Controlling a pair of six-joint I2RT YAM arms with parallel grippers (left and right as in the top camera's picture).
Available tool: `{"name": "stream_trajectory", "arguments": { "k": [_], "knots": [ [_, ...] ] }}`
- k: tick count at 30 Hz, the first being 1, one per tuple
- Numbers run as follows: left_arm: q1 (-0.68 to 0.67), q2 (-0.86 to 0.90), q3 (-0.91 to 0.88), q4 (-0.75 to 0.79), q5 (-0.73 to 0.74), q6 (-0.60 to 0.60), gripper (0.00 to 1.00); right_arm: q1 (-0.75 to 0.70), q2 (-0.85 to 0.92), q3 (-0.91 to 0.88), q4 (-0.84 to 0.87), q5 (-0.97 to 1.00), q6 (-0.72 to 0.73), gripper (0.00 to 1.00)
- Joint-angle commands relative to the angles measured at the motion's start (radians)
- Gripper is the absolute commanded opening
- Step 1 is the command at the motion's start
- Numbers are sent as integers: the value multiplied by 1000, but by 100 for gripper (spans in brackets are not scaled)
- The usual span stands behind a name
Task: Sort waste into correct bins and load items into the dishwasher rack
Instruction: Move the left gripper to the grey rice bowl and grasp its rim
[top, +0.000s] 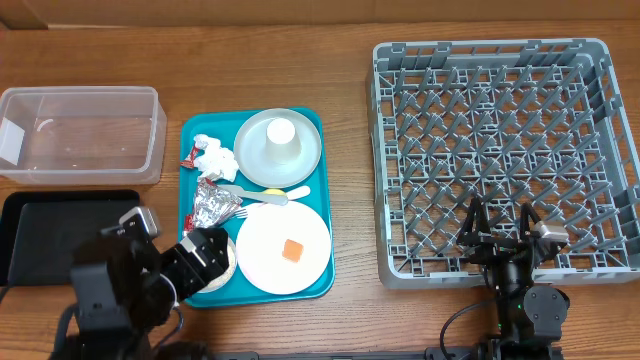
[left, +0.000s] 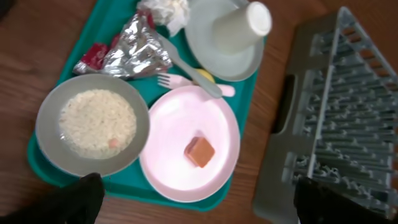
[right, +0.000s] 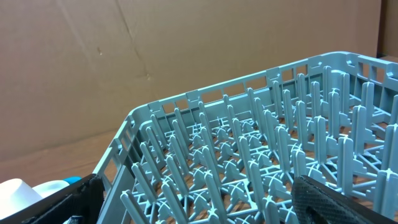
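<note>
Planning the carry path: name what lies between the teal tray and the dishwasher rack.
Only bare wooden table separates teal tray from dishwasher rack; overhead view shows it.

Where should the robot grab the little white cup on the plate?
Probably from above. The cup seems to stand mouth-down on the grey-green plate, so its narrow round sides stick up free. Close the jaws across them.

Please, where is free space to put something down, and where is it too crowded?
Bare table lies between the teal tray and the rack. The clear tub, black tray and rack hold nothing. The teal tray is crowded: pink plate, green plate, cup, foil, napkin and cutlery leave little gap.
</note>
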Motion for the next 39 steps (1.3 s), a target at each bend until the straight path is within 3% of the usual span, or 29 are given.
{"name": "stream_trajectory", "arguments": {
  "k": [1, 12, 19, 25, 34, 39],
  "knots": [
    [-6, 51, 31, -55, -72, 21, 100, -6, -3, -10, 7, 10, 8, 100],
    [-6, 81, 13, -173, -135, 17, 100, -6, -3, -10, 7, 10, 8, 100],
    [-43, 85, -24, -76, -116, 33, 100, -6, -3, -10, 7, 10, 8, 100],
    [-151, 127, -21, -15, -238, -8, 100, -6, -3, -10, 7, 10, 8, 100],
    [-421, 300, 11, -39, -504, -231, 100, -6, -3, -10, 7, 10, 8, 100],
    [-568, 424, 11, -67, -518, -282, 100, -6, -3, -10, 7, 10, 8, 100]
  ]
}}
